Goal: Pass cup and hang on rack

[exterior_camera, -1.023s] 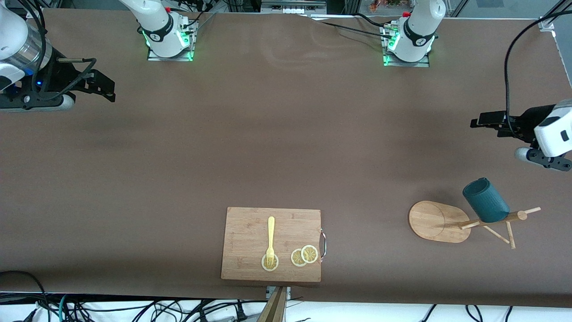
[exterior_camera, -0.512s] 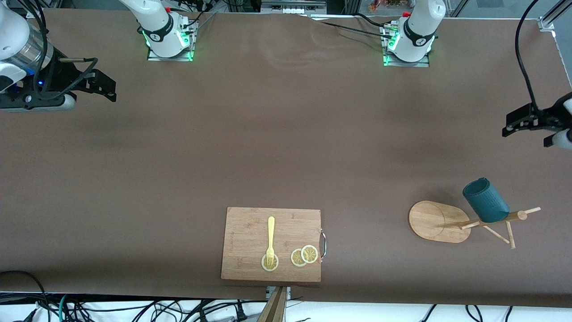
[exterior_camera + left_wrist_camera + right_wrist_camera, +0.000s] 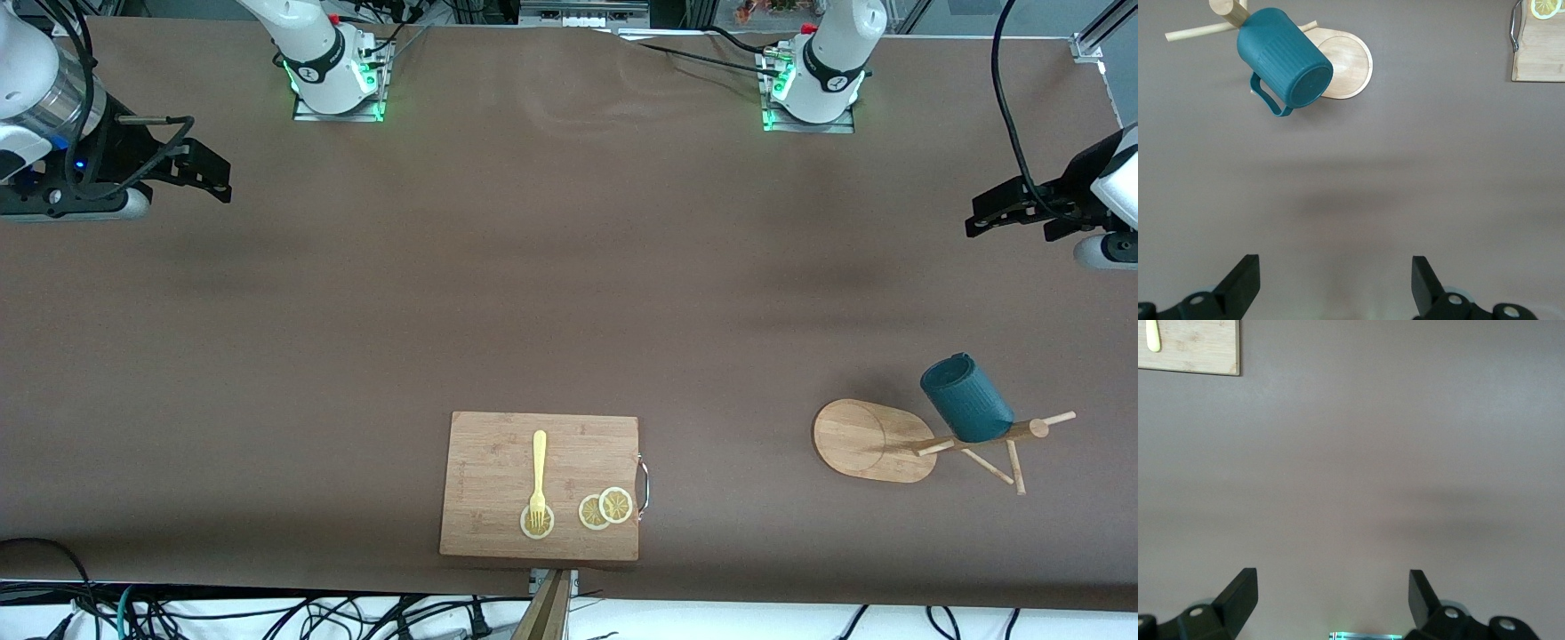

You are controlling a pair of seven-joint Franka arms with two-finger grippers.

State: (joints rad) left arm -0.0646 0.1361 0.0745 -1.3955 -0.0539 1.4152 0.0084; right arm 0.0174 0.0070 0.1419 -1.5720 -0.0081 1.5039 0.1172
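1. On the table (image 3: 569, 293), at about six o'clock in the front view, lies the cutting board (image 3: 498, 462) with a fork (image 3: 539, 476) and lemon slices (image 3: 605, 508) on it, well apart from the task's things and not needed for what is left.
2. At about four o'clock stands the rack (image 3: 876, 440), toward the left arm's end, its pegs angling off the central post.
3. The cup (image 3: 966, 400) hangs on the rack, its handle (image 3: 1266, 100) hooked over a peg; by my judgement the hanging is done.
4. The left gripper (image 3: 996, 213) hangs released over bare table at three o'clock, holding nothing.
5. The right gripper (image 3: 203, 178) waits at nine o'clock, likewise spread and empty.
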